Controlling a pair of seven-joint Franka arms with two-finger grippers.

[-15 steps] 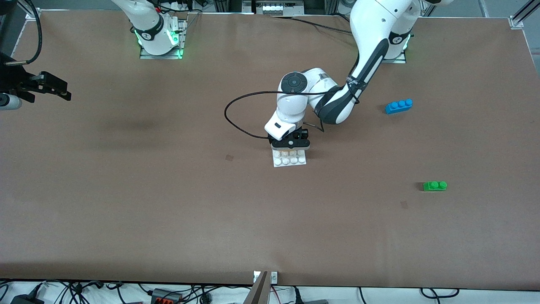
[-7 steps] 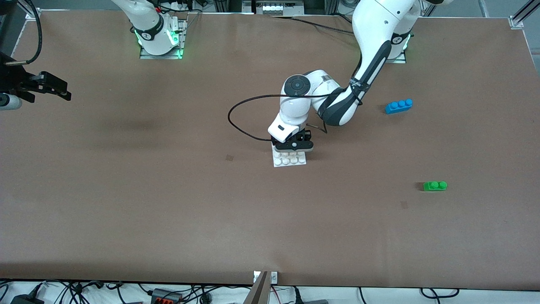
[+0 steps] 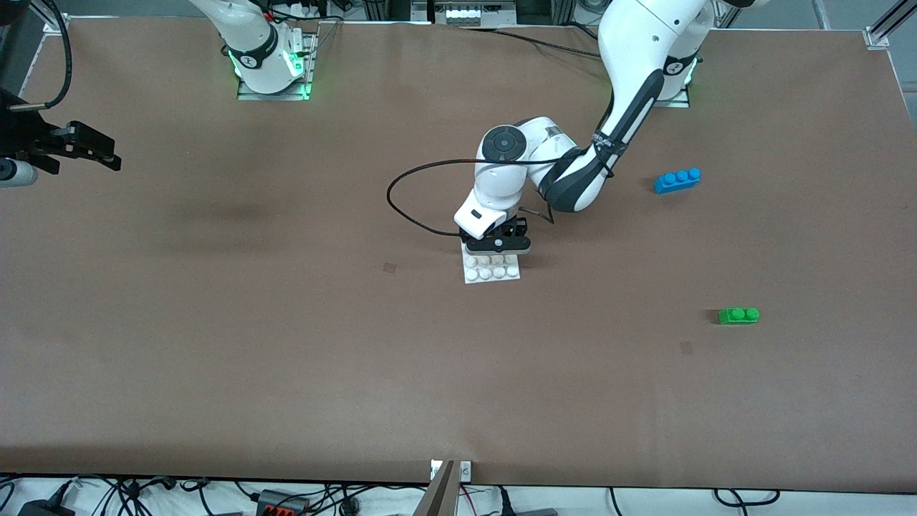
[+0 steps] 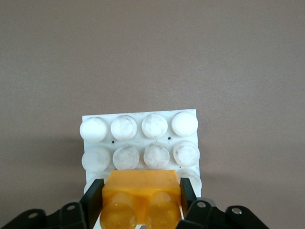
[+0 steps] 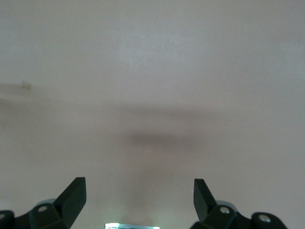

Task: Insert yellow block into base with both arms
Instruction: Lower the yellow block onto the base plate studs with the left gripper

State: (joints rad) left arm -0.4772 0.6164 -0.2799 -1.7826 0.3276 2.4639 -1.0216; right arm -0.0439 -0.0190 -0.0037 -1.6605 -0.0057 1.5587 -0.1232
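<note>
The white studded base (image 3: pixel 491 272) lies mid-table. My left gripper (image 3: pixel 497 246) is low over it and covers about half of it in the front view. In the left wrist view its black fingers (image 4: pixel 95 198) are shut on the two ends of the yellow block (image 4: pixel 141 188), studs toward the camera, and two rows of the base (image 4: pixel 138 129) show bare past the block. I cannot tell whether block and base touch. My right gripper (image 3: pixel 84 147) waits in the air over the right arm's end of the table. It is open (image 5: pixel 138 191) and holds nothing.
A blue three-stud brick (image 3: pixel 677 179) and a green two-stud brick (image 3: pixel 738 315) lie toward the left arm's end of the table, the green one nearer the front camera. A black cable (image 3: pixel 415 193) loops from the left wrist above the table.
The left wrist and gripper, with the block, have shifted slightly toward the left arm's end over the base. The right arm has not moved.
</note>
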